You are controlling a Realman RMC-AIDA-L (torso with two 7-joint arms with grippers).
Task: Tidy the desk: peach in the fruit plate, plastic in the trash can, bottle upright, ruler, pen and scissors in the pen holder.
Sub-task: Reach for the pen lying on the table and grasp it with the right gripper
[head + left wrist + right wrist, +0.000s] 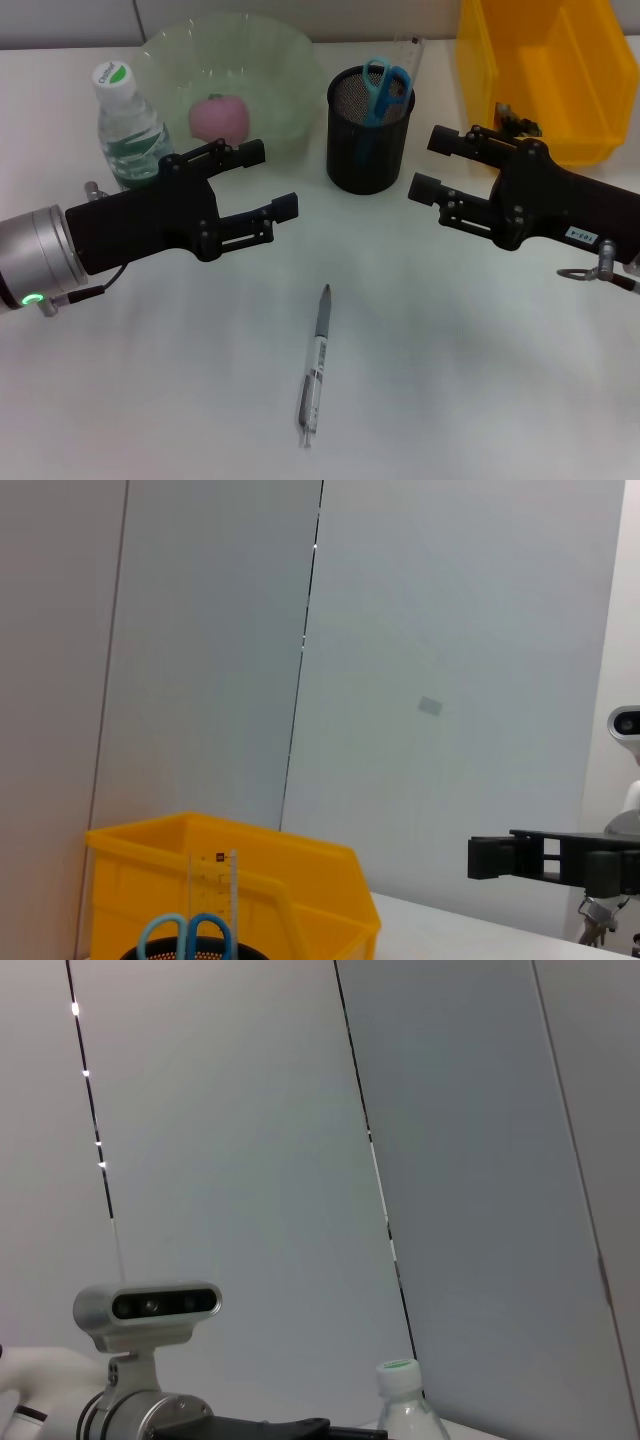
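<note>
Most of the tidying looks done, and the pen (316,368) is the one piece left: it lies flat on the white counter (480,370), below and between the two grippers and touching neither. The left gripper (274,180) hovers with its fingers apart and nothing between them; the water bottle (128,128) stands upright just behind that arm, cap on top, so that step appears finished. Beyond the left gripper's fingertips sits the pale green fruit plate (290,60), really a deep ruffled bowl, with the pink peach (220,118) resting inside it. The right gripper (432,163) likewise hangs spread and empty, with the black mesh pen holder (368,150) standing between the two grippers, slightly nearer the right one. The blue-handled scissors (385,88) stand in the holder, handles up, and the clear ruler (413,52) leans in it too. The yellow bin (590,90), presumably the trash can, stands behind the right gripper with something dark inside; whether that is the plastic cannot be told.
</note>
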